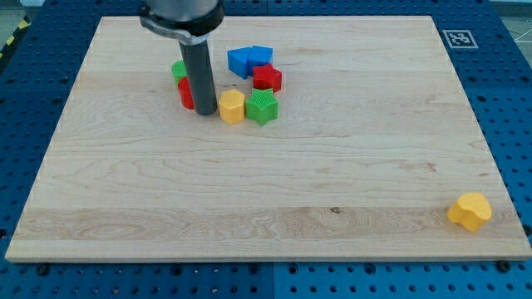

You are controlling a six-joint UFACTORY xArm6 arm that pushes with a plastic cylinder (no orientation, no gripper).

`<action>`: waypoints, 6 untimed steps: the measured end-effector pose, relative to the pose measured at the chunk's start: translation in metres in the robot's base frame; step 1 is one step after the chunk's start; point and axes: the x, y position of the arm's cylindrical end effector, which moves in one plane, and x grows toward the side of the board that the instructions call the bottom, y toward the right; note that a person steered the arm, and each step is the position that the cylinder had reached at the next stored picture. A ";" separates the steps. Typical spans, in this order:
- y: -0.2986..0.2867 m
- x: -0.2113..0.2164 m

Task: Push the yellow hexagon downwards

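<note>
A pale wooden board (274,191) lies on a blue perforated table (507,100). Near its top edge cluster a green star block (262,107), a red star block (267,78) and two touching blue blocks (249,60). A yellow heart-shaped block (470,211) sits at the bottom right corner.

One camera looks down at a slant, showing the whole wooden board (266,191)
</note>
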 end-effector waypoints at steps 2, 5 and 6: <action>0.054 -0.019; 0.000 0.003; 0.010 0.017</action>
